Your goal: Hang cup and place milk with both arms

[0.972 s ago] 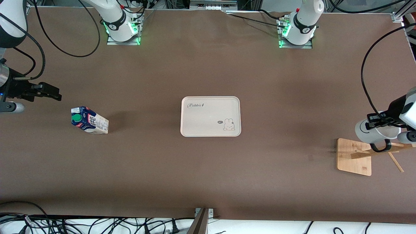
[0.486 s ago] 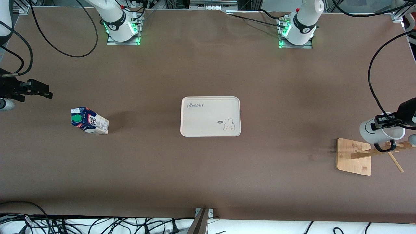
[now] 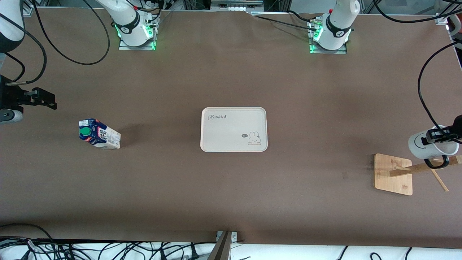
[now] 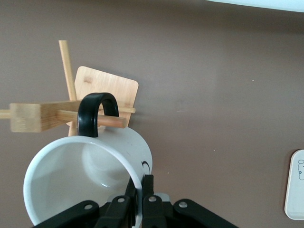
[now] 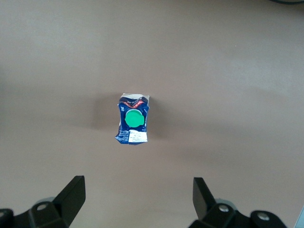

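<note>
While the cup (image 3: 432, 145) was held over the wooden rack (image 3: 393, 174) by the left gripper (image 3: 438, 135), the milk (image 3: 99, 134) stood below the right gripper (image 3: 45, 101), much of both arms being cut off. At the left wrist, the rim was pinched, the handle (image 4: 96, 113) looped over a peg (image 4: 92, 118); release was judged next. At the right wrist, fingers (image 5: 71, 195) were spread above the carton, calling for descent.

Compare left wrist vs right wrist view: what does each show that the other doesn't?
Left wrist only: the cup, the left gripper shut on its rim, its handle looped over a peg of the wooden rack, and an edge of the tray.
Right wrist only: the milk upright on the table, green cap up, with the right gripper open above it.
Both: the brown table.
</note>
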Robot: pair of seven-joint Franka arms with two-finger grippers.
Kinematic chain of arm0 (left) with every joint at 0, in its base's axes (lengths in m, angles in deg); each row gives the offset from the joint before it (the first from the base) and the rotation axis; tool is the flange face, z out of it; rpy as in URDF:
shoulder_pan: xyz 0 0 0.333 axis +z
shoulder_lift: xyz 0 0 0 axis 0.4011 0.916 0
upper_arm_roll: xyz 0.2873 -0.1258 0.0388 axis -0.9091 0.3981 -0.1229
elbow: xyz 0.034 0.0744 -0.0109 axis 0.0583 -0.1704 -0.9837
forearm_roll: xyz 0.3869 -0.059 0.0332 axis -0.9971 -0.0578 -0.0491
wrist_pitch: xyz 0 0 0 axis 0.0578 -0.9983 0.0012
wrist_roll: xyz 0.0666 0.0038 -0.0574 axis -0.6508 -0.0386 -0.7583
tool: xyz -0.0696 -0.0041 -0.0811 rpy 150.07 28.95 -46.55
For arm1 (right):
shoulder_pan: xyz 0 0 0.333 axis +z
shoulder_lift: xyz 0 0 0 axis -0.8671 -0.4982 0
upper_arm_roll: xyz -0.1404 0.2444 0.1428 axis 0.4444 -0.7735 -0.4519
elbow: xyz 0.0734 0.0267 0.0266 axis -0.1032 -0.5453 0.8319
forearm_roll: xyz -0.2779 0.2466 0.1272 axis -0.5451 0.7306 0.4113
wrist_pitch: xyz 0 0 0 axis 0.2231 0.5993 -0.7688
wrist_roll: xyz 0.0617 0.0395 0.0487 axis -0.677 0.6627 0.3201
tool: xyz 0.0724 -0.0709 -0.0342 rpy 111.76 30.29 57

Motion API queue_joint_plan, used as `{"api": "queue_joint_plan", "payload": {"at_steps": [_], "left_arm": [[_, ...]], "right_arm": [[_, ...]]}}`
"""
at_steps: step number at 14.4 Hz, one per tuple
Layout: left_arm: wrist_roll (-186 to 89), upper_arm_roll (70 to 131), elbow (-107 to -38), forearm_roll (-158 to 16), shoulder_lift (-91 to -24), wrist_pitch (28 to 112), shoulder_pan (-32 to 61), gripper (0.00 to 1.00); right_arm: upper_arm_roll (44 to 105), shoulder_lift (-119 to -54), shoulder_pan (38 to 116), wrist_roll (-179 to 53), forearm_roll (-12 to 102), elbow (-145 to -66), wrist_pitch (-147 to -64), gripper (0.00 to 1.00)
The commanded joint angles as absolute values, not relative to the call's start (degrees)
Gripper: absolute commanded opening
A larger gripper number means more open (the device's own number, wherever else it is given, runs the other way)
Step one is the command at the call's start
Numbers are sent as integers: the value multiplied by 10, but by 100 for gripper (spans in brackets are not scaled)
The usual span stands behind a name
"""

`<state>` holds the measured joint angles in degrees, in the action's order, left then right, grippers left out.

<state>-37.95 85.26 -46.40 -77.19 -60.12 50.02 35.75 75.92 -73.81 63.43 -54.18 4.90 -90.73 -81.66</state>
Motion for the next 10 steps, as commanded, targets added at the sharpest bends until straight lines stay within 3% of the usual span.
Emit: {"api": "queue_joint_plan", "payload": {"at_steps": [1,4,8,9,10], "left_arm": [[-366,855,-465,-767,-602,487,365,0],[-367,855,-466,-771,-602,462,367,0],[-361,854,-488,-774,-602,437,384,0],[-361,854,-486,-777,-602,437,385,22],[-361,855,-485,-792,-602,436,382,58]], "right_arm": [[740,-703,597,-540,41,-929,-825,100],[740,-685,580,-540,48,-951,-861,100],[741,-676,581,-533,49,-940,-803,100],[741,-676,582,-533,51,-936,-790,100],[741,-676,582,-533,63,-934,-776,100]]}}
